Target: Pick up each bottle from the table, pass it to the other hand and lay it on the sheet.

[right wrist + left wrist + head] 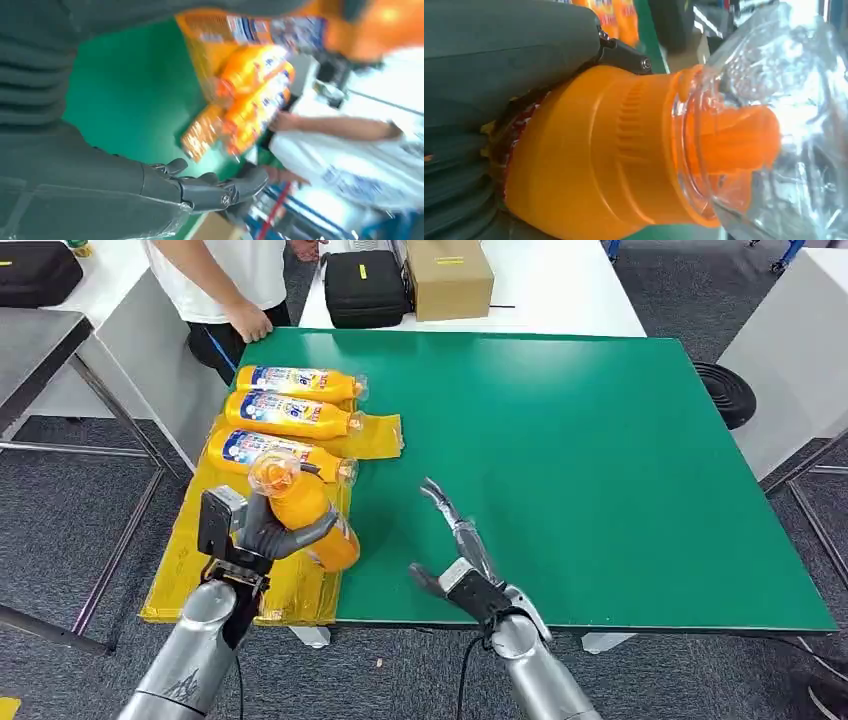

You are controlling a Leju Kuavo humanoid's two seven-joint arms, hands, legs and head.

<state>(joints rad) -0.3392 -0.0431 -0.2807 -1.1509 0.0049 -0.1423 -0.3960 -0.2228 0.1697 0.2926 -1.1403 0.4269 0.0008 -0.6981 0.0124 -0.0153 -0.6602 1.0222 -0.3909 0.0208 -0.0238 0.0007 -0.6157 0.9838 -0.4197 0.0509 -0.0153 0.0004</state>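
Observation:
My left hand (262,530) grips an orange bottle (300,508) with a clear cap, held tilted above the yellow sheet (190,570) at the table's left edge. Close up, the bottle's orange shoulder (594,160) and clear cap (774,100) fill the left wrist view, with my left hand (499,65) behind them. Three more orange bottles (295,416) lie side by side on the far part of the sheet. My right hand (462,560) hovers open over the green table (600,460), fingers spread, just right of the held bottle. The right wrist view shows its fingers (210,190) empty and the lying bottles (250,95) beyond.
A person in a white shirt (225,280) stands at the far left corner, one hand (248,322) by the table edge. A black case (365,288) and a cardboard box (448,278) sit on the white table behind. A black round object (726,392) lies on the floor to the right.

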